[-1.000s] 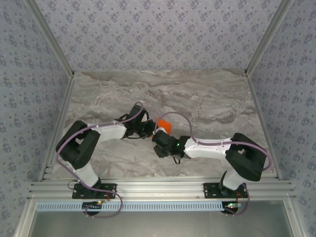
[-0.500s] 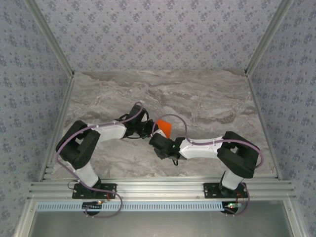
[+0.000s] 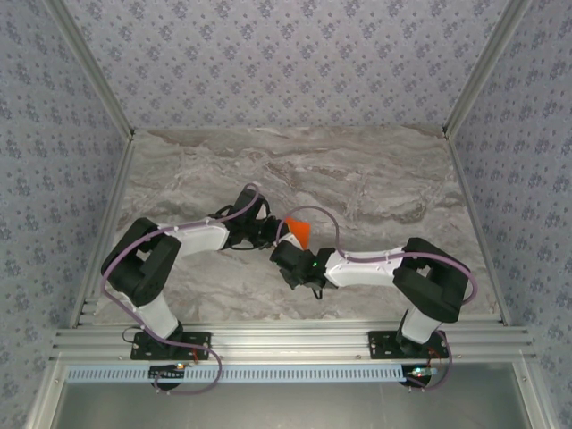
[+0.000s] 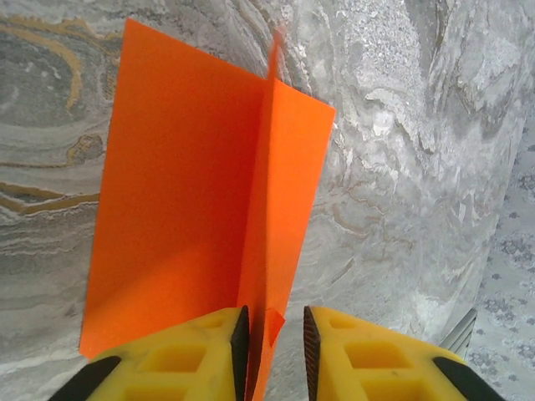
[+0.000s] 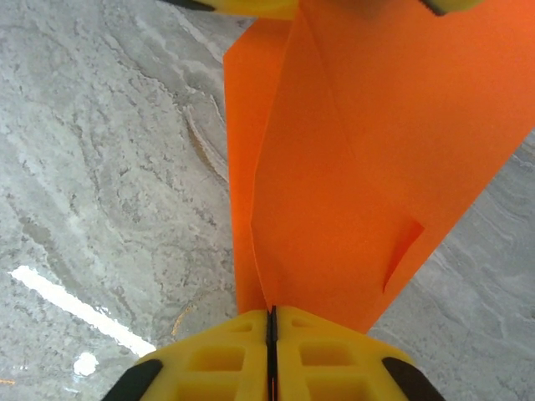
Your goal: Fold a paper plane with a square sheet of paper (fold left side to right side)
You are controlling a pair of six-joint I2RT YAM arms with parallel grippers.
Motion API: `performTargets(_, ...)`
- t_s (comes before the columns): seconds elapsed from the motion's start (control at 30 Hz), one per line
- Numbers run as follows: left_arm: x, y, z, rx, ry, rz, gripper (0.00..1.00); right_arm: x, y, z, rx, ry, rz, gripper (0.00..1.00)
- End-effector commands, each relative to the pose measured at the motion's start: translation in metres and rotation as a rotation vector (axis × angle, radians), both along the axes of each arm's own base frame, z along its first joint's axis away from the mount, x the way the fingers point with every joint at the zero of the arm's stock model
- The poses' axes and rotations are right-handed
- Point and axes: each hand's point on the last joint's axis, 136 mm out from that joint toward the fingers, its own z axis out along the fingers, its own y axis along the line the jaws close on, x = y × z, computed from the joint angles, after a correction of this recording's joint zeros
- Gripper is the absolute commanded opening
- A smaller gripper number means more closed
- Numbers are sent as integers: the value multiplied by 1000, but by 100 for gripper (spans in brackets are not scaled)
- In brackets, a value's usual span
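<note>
Right gripper (image 5: 271,317) clamped; left gripper (image 4: 274,324) slightly parted.

Bright orange square sheet of paper (image 3: 298,232) showing mid-frame, partly folded into pointed shape; centre crease standing up as ridge.

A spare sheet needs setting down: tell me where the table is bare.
Bare: the far half of the table up to the back wall, and the right strip by the rail. Crowded: the middle, where left gripper and right gripper meet at the paper.
</note>
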Motion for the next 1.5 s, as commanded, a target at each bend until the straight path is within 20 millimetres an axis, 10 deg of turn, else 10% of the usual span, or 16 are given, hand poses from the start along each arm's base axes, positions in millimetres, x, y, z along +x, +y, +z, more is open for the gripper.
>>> performTargets(0.0,4,2,19,-12,-34,-10,33,0,-3,2,41,20,-22,6)
performTargets(0.3,5,33,52,9,-133,20,59,-5,3,2,228,121,-3,1)
performTargets(0.57,-7,46,38,31,-105,20,57,-7,6,12,449,219,17,0)
performTargets(1.13,-10,6,4,1,-38,-57,32,2,-8,10,679,361,-64,0)
performTargets(1.47,-8,-18,0,-6,-29,-100,39,2,-16,3,689,377,-94,0)
